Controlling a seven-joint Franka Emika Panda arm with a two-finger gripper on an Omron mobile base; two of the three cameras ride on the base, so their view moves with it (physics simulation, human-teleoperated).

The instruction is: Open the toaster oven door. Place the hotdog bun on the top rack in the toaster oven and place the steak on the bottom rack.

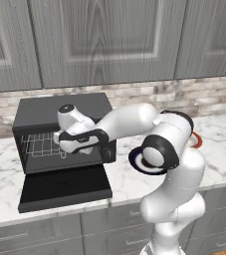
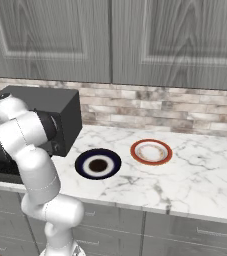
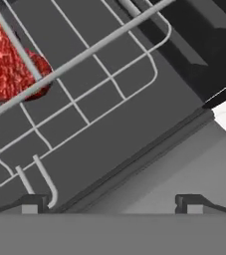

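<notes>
I see my gripper point(image 3: 112, 203) spread wide and holding nothing, at the toaster oven's point(image 1: 59, 112) mouth. The steak point(image 3: 10, 62) lies on the bottom rack point(image 3: 99, 99), ahead of the jaws and well to their left.

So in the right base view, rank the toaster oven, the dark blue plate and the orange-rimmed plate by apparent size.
1. toaster oven, partly hidden by the arm.
2 and 3. dark blue plate and orange-rimmed plate look alike; the blue one sits nearer, so unranked.

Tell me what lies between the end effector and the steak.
In the hand view, bare bottom rack wires separate the open end effector from the steak.
</notes>
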